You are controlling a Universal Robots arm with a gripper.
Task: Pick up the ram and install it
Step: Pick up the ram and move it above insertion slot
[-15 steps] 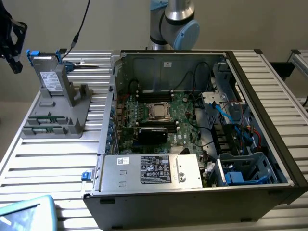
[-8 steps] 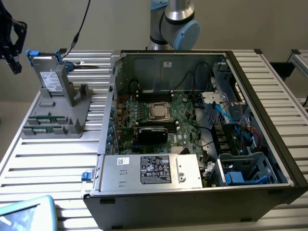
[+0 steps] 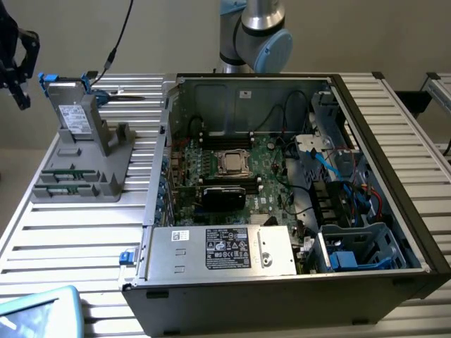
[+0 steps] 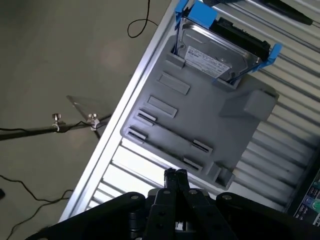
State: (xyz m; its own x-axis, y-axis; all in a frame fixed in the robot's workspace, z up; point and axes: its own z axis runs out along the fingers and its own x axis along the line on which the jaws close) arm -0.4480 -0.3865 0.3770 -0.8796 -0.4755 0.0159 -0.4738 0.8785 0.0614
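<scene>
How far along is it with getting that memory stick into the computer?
Done: nothing that shows. The ram lies in the grey holder, outside the open computer case. In hand: nothing; the gripper is shut and empty, hovering by the holder's edge. Left: both the pickup and the install.

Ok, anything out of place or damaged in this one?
Nothing stands out. The grey boxy drive with blue tabs stands upright in the grey plastic holder, the thin green ram sticks sit in its slots, and the shut black pincer holds nothing.
</scene>
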